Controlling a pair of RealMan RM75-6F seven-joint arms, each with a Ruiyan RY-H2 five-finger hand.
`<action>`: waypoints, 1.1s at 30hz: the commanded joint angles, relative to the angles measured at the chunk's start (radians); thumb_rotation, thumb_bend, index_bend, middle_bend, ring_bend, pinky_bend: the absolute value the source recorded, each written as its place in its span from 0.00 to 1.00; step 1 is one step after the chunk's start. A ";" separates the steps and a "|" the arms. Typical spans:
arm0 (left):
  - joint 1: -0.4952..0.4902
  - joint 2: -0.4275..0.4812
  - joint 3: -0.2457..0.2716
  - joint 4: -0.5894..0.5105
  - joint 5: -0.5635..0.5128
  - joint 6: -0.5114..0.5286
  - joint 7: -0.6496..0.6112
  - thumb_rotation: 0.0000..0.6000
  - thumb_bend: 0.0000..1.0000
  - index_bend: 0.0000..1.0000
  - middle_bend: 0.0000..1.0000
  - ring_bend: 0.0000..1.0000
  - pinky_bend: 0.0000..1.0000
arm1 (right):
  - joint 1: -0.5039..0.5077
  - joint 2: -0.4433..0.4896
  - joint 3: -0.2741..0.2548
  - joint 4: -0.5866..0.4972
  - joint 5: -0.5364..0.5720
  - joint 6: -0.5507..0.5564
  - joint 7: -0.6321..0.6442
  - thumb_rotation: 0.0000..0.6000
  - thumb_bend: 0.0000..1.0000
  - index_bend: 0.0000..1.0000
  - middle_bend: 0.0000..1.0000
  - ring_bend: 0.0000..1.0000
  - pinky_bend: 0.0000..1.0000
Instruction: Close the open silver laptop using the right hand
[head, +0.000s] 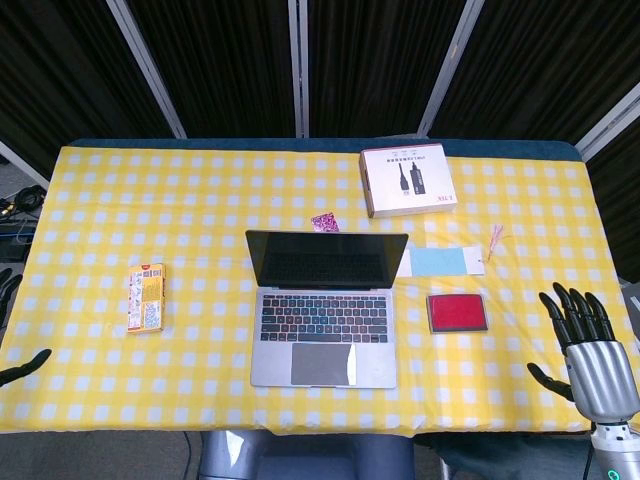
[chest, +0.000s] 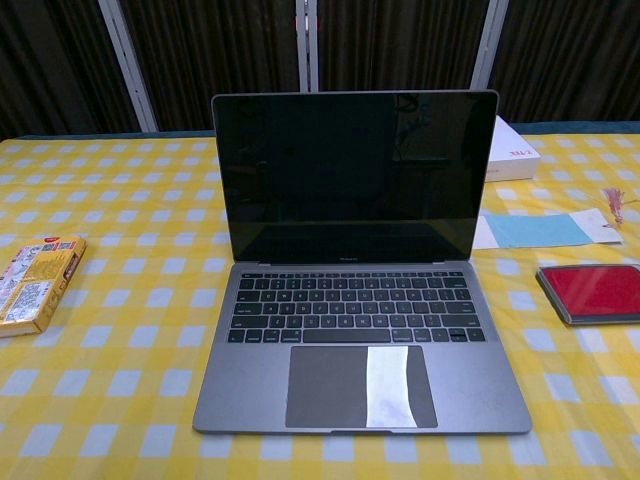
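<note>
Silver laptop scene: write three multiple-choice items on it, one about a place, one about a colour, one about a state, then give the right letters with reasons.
1. Where does the red case lie relative to the silver laptop?
A. On the robot's right of it
B. On its keyboard
C. Behind its screen

2. What colour is the tablecloth?
A. Plain blue
B. Yellow and white check
C. Green stripes

3. What state is the laptop lid in?
A. Shut flat
B. Open, screen dark
C. Open, screen lit

Answers:
1. A: the head view shows the case on the cloth beside the laptop, toward the right robot hand.
2. B: both views show yellow and white squares.
3. B: the chest view shows the screen raised and black above the keyboard; the right robot hand is apart from it, fingers spread, holding nothing.
</note>
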 joint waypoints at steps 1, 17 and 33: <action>0.000 0.000 0.000 0.000 -0.001 -0.001 -0.001 1.00 0.00 0.00 0.00 0.00 0.00 | 0.000 0.000 0.000 0.000 0.001 0.000 0.001 1.00 0.00 0.00 0.00 0.00 0.00; -0.017 0.006 -0.010 -0.002 -0.035 -0.044 -0.029 1.00 0.00 0.00 0.00 0.00 0.00 | 0.125 -0.018 0.057 0.017 0.076 -0.188 0.042 1.00 1.00 0.00 0.00 0.00 0.00; -0.058 -0.028 -0.046 0.010 -0.129 -0.119 0.056 1.00 0.00 0.00 0.00 0.00 0.00 | 0.565 0.038 0.300 -0.085 0.333 -0.724 0.140 1.00 1.00 0.10 0.09 0.00 0.00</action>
